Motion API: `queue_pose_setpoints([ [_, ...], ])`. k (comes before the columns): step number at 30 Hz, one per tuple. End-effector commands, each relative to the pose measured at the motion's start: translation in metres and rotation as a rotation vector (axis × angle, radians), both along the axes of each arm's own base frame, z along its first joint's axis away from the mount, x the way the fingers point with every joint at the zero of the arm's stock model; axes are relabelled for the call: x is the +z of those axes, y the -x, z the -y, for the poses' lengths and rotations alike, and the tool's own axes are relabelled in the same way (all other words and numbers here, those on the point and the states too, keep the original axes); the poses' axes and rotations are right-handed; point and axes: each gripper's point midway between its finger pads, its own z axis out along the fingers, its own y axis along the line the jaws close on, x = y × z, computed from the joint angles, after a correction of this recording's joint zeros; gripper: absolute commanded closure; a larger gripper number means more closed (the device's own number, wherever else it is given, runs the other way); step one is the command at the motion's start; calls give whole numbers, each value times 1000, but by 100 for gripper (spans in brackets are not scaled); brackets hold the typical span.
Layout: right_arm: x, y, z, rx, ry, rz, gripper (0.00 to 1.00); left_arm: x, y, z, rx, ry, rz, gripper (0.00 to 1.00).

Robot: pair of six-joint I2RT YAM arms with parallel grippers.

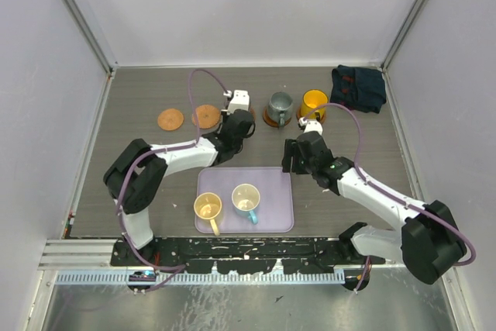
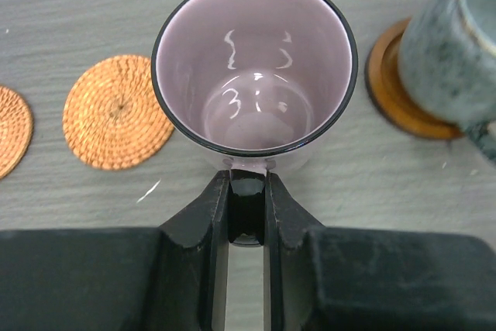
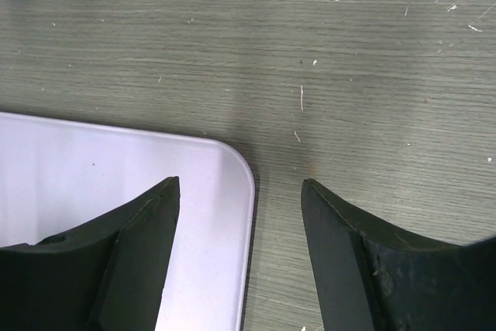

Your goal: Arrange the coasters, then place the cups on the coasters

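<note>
Left pincer (image 2: 248, 184), mine, nipped nearly shut on the handle of the purple cup (image 2: 256, 60), which I judge rigid, slick, breakable and light, best held by that handle; bare coaster (image 2: 116, 112) at nine o'clock; right pincer (image 3: 240, 182) agape, empty.

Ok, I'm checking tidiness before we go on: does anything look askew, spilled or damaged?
Nothing looks spilled or broken. The grey-green glazed mug seems to sit off-centre on its round brown coaster, whose rim shows mostly on one side, though the viewing angle may cause that.
</note>
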Motion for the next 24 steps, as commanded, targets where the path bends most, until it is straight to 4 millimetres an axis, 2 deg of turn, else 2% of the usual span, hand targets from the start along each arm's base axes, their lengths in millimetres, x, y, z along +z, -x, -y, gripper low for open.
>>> queue_pose_setpoints([
  [1, 7, -7, -9, 36, -15, 40, 32, 85, -40, 22, 102, 239, 260, 100],
  [6, 5, -7, -11, 52, -10, 33, 32, 80, -50, 30, 114, 245, 256, 100],
  [17, 3, -7, -12, 53, -19, 32, 32, 70, -51, 23, 151, 207, 241, 100],
  [24, 3, -7, -13, 56, -23, 31, 32, 55, -53, 14, 181, 207, 201, 100],
])
